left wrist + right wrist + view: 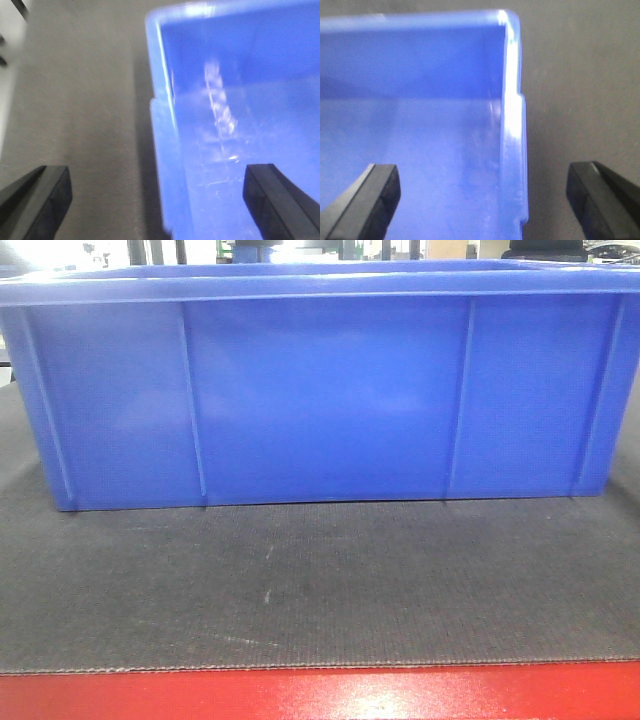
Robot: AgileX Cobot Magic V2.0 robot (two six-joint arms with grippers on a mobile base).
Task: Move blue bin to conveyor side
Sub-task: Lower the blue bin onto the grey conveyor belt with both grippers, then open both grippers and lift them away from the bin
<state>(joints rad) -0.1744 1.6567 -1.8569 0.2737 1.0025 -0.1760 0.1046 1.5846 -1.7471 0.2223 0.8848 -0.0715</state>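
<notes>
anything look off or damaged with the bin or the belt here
Nothing stands out. The blue bin sits level and square on the conveyor, which shows only faint scuff marks. Both the left gripper and the right gripper are open, each straddling a bin wall.

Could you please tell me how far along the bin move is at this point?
The blue bin already sits upright on the conveyor belt. The left gripper and right gripper are open, each straddling a side wall. Whether any further shifting remains, I cannot tell.
</notes>
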